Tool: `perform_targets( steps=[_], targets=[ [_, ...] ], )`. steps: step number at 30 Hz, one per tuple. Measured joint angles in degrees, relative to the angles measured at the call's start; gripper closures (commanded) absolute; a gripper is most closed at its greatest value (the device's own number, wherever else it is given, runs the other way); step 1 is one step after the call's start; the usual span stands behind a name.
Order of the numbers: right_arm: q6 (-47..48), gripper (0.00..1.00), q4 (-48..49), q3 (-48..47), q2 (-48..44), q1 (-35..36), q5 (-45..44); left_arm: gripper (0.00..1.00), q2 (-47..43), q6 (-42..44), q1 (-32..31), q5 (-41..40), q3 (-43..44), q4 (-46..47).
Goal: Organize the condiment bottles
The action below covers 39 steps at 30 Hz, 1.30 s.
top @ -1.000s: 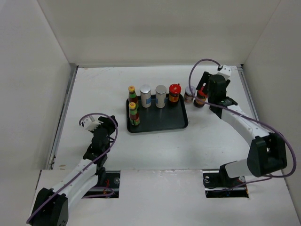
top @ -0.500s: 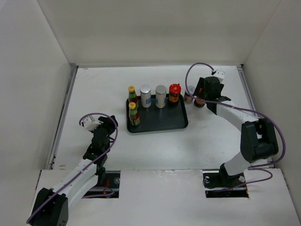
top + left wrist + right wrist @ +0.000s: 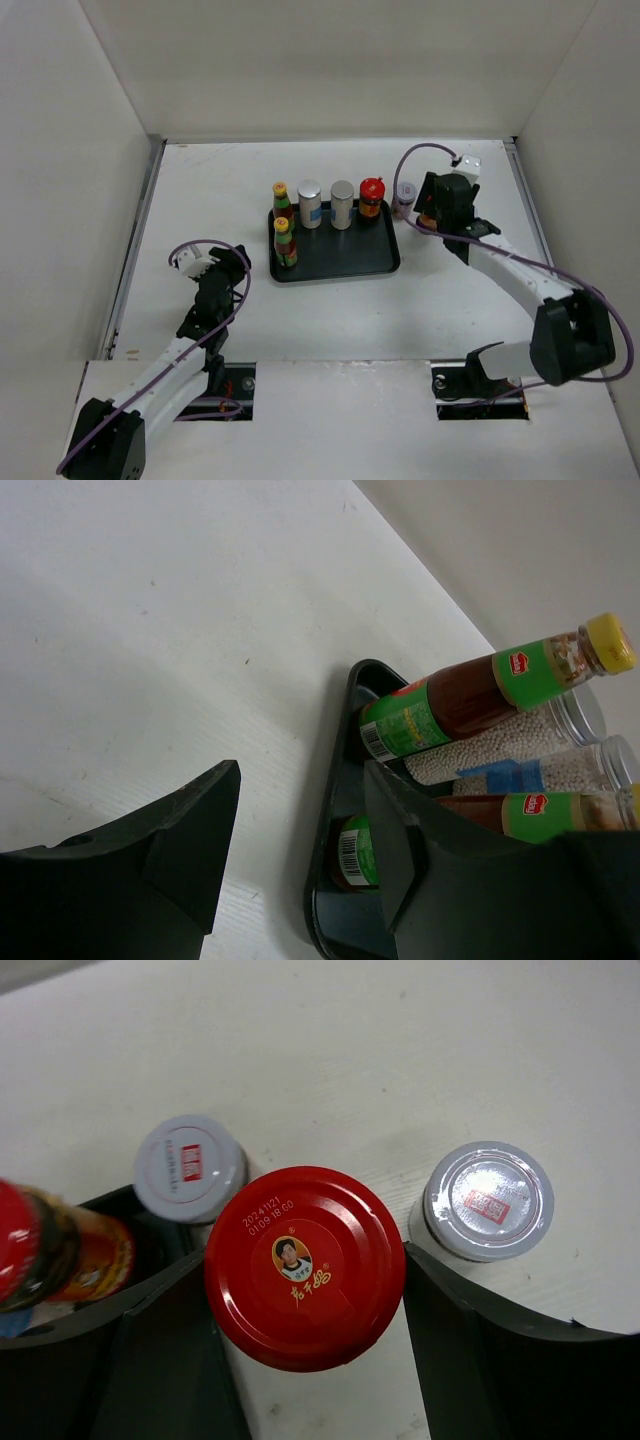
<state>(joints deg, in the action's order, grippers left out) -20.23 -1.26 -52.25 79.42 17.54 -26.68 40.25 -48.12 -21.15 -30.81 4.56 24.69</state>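
Right gripper (image 3: 308, 1305) holds red-lidded jar (image 3: 305, 1260) upright, lid facing up.

Bright, even overhead light casts soft shadows; glare whitens the silver lid (image 3: 487, 1198), and left fingers (image 3: 150, 850) look sharp.

A black tray (image 3: 345, 262) sits mid-table. Along its 12 o'clock edge stand a yellow-capped sauce bottle (image 3: 281, 200), a blue-labelled silver-lidded jar (image 3: 310, 204), a second silver-lidded jar (image 3: 342, 204) and a red-lidded jar (image 3: 371, 198). Another yellow-capped bottle (image 3: 285, 243) stands at 6 o'clock of the first. Off the tray at 3 o'clock, a small silver-lidded jar (image 3: 405, 194) stands just beside the right gripper (image 3: 428, 208), which covers a partly hidden jar (image 3: 424, 215). The left gripper (image 3: 238, 262) hangs at 8 o'clock, well apart.
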Motion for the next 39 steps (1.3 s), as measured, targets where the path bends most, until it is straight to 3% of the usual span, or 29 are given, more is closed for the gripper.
perform_targets(
  steps=[6,10,17,24,33,36,39],
  targets=[
    [1.25,0.47,-0.68,0.48,-10.1,9.7,-2.21,0.49,-0.39,0.0,0.02,0.0,0.0,0.02],
    [0.96,0.47,0.24,0.48,-10.67,17.53,-2.21,0.49,-0.28,0.0,0.02,0.04,0.0,0.04],
    [-0.74,0.47,4.72,-0.96,-0.68,27.36,0.22,0.49,-0.42,0.0,0.02,0.02,0.0,0.02],
    [-1.44,0.46,6.03,-6.84,12.15,32.87,2.58,0.49,-2.45,0.13,0.33,0.0,0.0,-0.07],
    [-1.4,0.44,8.48,-10.03,16.2,35.43,3.37,0.49,-1.51,0.15,0.48,0.02,0.0,0.0],
    [-1.44,0.4,9.31,-11.15,18.03,35.43,3.34,0.49,-0.87,0.17,0.35,0.04,0.0,-0.02],
    [-1.46,0.3,9.9,-12.2,19.8,35.56,3.08,0.49,-0.74,0.2,0.2,0.02,0.0,0.0]
  ],
)
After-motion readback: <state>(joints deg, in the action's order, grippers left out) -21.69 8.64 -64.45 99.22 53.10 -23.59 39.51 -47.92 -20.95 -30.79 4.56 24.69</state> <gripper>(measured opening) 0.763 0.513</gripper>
